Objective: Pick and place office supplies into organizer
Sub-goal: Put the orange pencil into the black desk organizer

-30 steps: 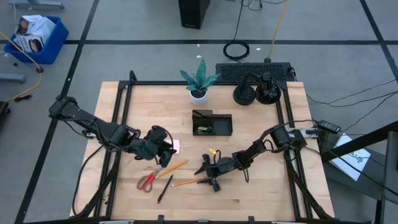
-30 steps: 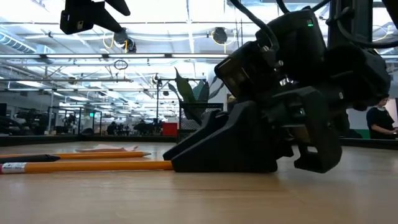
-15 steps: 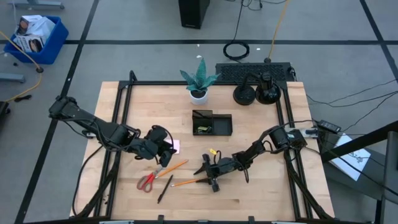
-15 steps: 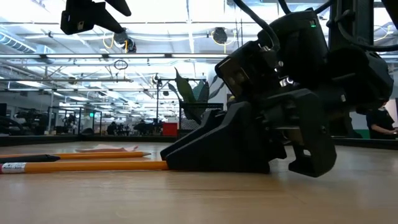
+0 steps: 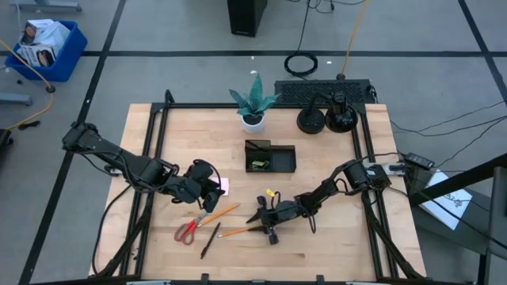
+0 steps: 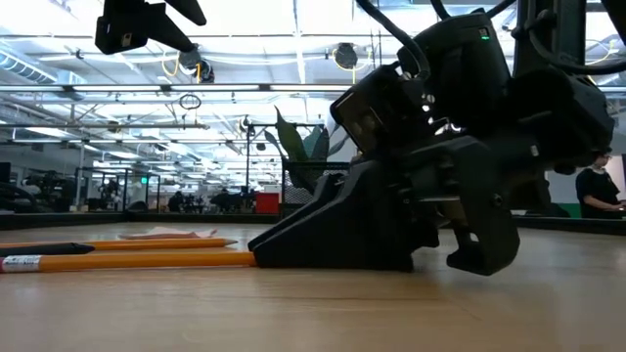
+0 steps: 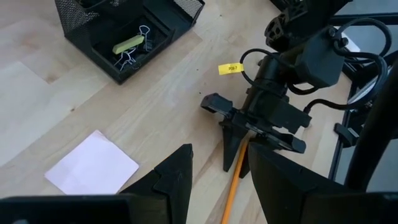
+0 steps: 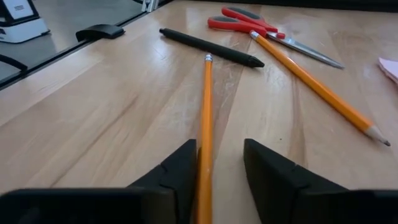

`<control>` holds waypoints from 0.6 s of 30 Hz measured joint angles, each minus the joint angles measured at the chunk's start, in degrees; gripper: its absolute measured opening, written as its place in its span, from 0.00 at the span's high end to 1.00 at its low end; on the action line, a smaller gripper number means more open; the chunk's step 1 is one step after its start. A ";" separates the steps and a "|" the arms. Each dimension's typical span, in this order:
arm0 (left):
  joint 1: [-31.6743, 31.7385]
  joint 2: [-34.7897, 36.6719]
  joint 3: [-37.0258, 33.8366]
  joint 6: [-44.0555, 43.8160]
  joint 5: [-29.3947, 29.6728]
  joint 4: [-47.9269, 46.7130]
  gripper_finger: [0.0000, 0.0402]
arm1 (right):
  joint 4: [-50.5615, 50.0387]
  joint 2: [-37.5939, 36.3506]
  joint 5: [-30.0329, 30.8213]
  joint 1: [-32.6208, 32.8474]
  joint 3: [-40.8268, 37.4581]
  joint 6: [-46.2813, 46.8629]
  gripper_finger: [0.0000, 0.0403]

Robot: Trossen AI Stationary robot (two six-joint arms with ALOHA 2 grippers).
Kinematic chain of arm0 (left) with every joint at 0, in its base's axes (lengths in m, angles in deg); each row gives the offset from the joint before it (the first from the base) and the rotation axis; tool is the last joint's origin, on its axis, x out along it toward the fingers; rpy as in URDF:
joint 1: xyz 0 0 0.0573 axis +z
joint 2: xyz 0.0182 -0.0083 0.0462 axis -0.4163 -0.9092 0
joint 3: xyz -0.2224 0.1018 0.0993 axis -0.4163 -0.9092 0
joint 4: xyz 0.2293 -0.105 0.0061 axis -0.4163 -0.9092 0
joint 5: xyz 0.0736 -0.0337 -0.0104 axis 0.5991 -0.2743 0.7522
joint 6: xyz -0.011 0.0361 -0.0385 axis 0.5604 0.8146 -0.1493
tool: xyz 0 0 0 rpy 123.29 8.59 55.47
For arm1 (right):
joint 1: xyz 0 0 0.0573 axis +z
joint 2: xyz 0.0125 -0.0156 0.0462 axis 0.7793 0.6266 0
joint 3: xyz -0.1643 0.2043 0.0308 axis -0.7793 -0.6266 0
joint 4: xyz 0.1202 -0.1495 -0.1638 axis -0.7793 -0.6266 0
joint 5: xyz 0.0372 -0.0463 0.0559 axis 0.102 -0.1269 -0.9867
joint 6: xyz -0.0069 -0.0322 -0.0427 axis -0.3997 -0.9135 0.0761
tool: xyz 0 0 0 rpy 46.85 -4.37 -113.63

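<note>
We see two orange pencils. One pencil (image 8: 205,118) lies flat on the pale wood-grain surface (image 5: 333,245), its near end running between the right claw (image 5: 269,229) fingers, which sit low on either side with a small gap; we cannot tell if they actually pinch it. The second pencil (image 8: 317,87), sharpened, lies apart at an angle, its far end touching the red-handled scissors (image 8: 249,20). One slim matte black pen (image 8: 211,47) lies just past the first pencil's eraser end. One pink sticky-note pad (image 7: 93,165), flat and square, lies beside the left claw (image 5: 212,187).

The organizer (image 5: 270,157), a black mesh tray with divided compartments, sits near the middle of the surface, well apart from the pencils. One compartment holds a small yellow-green block (image 7: 127,45) and a few wire-handled binder clips (image 7: 134,55); exact count unclear.

The left claw hovers near the pad, its two dark fingers partly open and holding nothing.

Further back: one potted green plant (image 5: 253,103) with pointed leaves, one black keyboard (image 5: 321,91), two round black bases (image 5: 326,120).
</note>
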 joint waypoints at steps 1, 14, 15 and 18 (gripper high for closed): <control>0.00 0.00 0.00 0.08 0.03 0.01 0.60 | -0.21 0.00 0.00 0.00 -0.01 0.13 0.73; 0.00 0.00 0.00 0.75 0.06 -0.10 0.60 | -2.04 0.00 0.55 -0.06 -0.04 4.28 0.95; 0.00 0.00 0.00 0.72 0.06 -0.25 0.60 | -1.33 0.02 0.99 -0.01 -0.04 4.15 0.95; 0.00 0.00 0.00 0.72 0.04 -0.85 0.60 | 1.23 0.17 1.62 0.00 -0.04 4.25 0.97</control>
